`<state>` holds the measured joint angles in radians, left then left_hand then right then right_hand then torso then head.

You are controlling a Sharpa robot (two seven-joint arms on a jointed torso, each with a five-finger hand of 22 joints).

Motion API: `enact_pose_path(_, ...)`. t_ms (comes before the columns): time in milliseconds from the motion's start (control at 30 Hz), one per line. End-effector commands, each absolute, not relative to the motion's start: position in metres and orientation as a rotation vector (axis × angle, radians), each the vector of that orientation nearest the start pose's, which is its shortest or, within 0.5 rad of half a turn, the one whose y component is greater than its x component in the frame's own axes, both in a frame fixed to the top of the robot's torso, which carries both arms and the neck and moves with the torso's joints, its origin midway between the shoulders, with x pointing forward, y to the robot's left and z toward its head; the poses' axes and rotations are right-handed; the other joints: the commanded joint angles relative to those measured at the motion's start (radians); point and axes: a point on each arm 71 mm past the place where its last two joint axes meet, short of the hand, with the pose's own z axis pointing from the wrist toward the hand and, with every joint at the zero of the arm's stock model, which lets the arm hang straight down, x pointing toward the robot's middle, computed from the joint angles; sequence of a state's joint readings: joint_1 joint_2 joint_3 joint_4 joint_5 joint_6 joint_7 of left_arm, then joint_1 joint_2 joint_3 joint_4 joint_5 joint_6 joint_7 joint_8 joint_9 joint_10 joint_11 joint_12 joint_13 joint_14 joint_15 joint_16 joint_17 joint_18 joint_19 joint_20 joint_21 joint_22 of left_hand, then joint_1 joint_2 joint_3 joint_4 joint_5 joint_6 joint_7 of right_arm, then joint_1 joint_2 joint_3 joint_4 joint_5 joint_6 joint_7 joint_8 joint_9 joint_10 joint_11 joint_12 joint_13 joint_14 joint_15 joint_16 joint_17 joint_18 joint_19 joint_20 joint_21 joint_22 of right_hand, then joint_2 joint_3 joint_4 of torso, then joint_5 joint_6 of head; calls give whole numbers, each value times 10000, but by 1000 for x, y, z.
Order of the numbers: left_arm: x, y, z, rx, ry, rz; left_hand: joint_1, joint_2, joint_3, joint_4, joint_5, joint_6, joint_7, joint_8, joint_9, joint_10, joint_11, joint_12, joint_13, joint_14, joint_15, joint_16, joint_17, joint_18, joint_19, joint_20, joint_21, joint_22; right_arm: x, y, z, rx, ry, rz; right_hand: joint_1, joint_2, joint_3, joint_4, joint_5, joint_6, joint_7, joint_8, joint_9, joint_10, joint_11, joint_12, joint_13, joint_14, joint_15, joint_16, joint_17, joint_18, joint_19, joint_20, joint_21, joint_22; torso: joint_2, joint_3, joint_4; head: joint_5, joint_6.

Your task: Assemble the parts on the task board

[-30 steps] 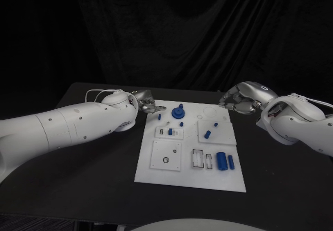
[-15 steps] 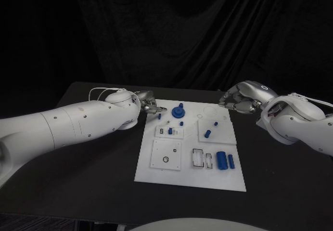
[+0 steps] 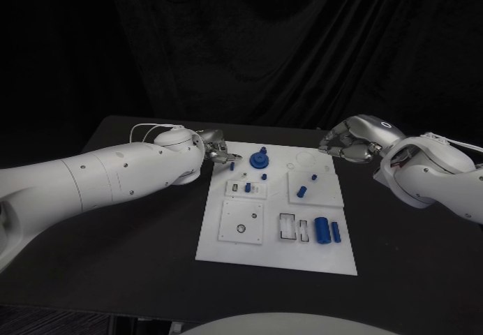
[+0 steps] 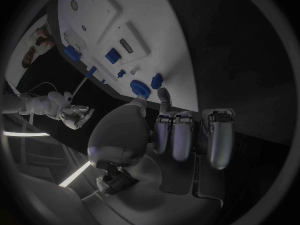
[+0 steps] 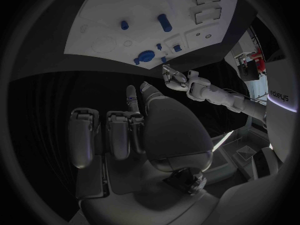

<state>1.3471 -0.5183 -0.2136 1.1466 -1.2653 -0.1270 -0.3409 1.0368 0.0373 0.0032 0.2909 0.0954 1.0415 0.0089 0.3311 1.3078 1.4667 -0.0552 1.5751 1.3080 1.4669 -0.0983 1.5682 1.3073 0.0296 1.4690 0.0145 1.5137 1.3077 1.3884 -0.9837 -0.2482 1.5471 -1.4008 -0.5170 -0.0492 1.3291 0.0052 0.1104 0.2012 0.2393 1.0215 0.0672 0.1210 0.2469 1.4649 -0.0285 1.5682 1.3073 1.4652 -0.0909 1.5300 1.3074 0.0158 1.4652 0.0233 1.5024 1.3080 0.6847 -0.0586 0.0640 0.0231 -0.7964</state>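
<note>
The white task board (image 3: 241, 252) lies in the middle of the black table. On its far part stand a blue round disc with a peg (image 3: 259, 162) and several small blue pegs (image 3: 264, 177). A blue cylinder (image 3: 321, 230) and a blue bar (image 3: 335, 234) lie near its right edge. My left hand (image 3: 214, 152) hovers at the board's far left corner, fingers curled in, nothing in them. The left wrist view shows its fingers (image 4: 178, 135) folded just short of the disc (image 4: 140, 88). My right hand (image 3: 347, 144) hangs past the far right corner, fingers (image 5: 119, 130) curled and empty.
The board (image 4: 156, 30) carries raised white plates with slots and holes (image 3: 241, 231). Black table surface (image 3: 131, 251) lies on both sides of the board. Dark curtain stands behind the table. My left hand (image 5: 178, 78) appears across the board (image 5: 125, 10) in the right wrist view.
My left hand has edged slightly toward the small blue peg beside it. The right hand has hardly moved.
</note>
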Motion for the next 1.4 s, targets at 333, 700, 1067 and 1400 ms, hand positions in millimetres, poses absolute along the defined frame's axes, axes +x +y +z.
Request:
enact_pose_path(333,557,156,-205,671,19760,-3376,211,53,42,-68,172,-107,19,7,184,1041,7,-43,2628,1039,-40,26,2635,-120,653,-30,-70,2359,483,-269,-155,-1117,15064,5355,68,65,11,-80,53,56,2,-55,17,1059,72,26,2635,886,60,-21,1761,35,696,42,-31,2374,-10,7,5,9,-75)
enact_pose_path(700,559,155,-208,710,19873,-3311,329,64,52,-71,355,-165,38,-36,165,1041,23,-43,2628,1039,-25,26,2635,-107,623,-17,-123,2342,483,-269,-155,-1106,15065,5352,68,65,11,-80,53,56,2,-55,17,1059,72,26,2635,886,60,-21,1761,35,696,42,-31,2374,-3,-4,6,-1,-145)
enact_pose_path(1067,559,152,-210,805,20000,-3305,402,90,54,-57,479,-270,79,-165,95,1041,57,-43,2628,1039,3,26,2635,-91,585,5,-189,2320,483,-268,-155,-1119,15067,5368,75,75,17,-93,54,58,0,-61,18,1059,73,26,2635,887,60,-20,1762,35,696,42,-31,2374,-12,-11,7,-1,-218)
enact_pose_path(1400,559,149,-212,871,20081,-3345,489,111,58,-59,664,-347,128,-358,-28,1041,102,-43,2628,1039,42,26,2635,-79,556,40,-241,2308,482,-269,-155,-1114,15060,5367,75,75,17,-93,54,58,0,-61,18,1059,73,26,2635,887,60,-20,1762,35,696,42,-31,2374,-10,-7,13,-13,-277)
